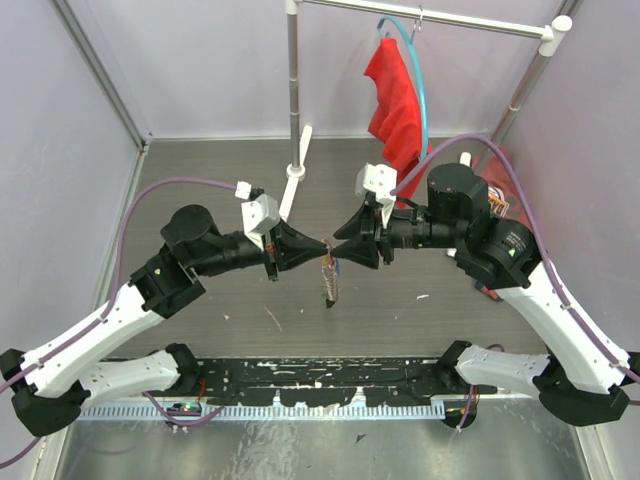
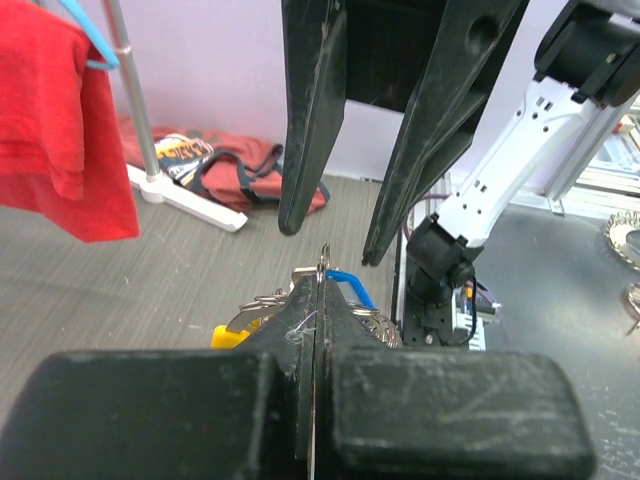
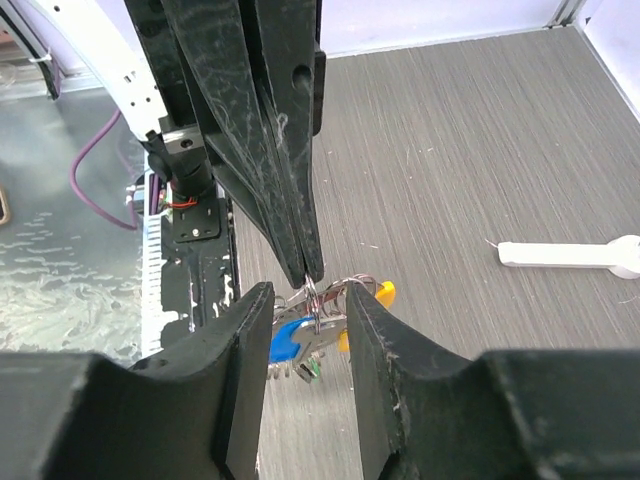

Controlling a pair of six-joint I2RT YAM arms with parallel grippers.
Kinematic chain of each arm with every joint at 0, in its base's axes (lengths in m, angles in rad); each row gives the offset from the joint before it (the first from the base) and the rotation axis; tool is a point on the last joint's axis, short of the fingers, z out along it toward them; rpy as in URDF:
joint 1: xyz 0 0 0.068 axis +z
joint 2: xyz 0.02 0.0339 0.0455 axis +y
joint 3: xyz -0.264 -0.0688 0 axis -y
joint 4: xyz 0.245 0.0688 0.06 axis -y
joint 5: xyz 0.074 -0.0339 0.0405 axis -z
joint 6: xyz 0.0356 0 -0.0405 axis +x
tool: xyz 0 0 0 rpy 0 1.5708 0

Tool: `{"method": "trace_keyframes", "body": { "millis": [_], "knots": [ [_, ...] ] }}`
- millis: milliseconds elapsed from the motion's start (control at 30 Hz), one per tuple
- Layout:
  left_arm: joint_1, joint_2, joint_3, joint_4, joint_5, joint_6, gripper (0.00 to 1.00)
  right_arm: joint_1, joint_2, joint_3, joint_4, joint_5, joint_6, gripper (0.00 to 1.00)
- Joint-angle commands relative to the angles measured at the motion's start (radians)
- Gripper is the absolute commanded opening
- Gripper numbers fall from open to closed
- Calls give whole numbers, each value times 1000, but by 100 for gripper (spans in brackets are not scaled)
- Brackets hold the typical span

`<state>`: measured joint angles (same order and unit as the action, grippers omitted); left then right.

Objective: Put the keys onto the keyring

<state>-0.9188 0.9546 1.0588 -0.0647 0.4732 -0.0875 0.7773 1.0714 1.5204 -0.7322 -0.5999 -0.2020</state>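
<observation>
Judging by the bunch hanging between the two arms, the job looks well along: several keys (image 1: 329,283) dangle together in mid-air over the middle of the table (image 1: 200,320), and they appear to hang from the keyring (image 2: 324,265), of which only a thin sliver of metal shows. The left gripper (image 2: 315,300) is pinched tight on that metal, its fingers pressed together with no gap. The right gripper (image 3: 308,295) meets it tip to tip with its fingers a narrow way apart, straddling the bunch without clearly touching it; a blue key head (image 3: 285,342) and a yellow one (image 3: 385,292) show between and beside them. Whether every key is threaded, or one is only half onto the wire, cannot be told, since the fingers hide the joint. What is left is probably to seat the last key and let go. Room is fair: the bunch hangs free above the table with open board in front of it and to both sides. The white foot of the clothes rack (image 1: 297,170) lies just behind the left gripper, a red cloth (image 1: 395,90) and a bag (image 1: 497,200) crowd the back right, and side walls (image 1: 60,150) stand close to the arms' elbows.
</observation>
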Motion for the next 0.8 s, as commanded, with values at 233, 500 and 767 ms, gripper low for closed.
{"method": "trace_keyframes", "body": {
  "millis": [233, 500, 767],
  "knots": [
    [-1, -77, -3, 131, -30, -25, 0, 6, -143, -108, 299, 286, 244, 58],
    [0, -99, -17, 144, -81, -24, 0, 4, -135, -121, 407, 167, 470, 56],
    [-1, -104, -16, 149, -79, -29, 0, 5, -99, -123, 407, 83, 511, 47]
  ]
}}
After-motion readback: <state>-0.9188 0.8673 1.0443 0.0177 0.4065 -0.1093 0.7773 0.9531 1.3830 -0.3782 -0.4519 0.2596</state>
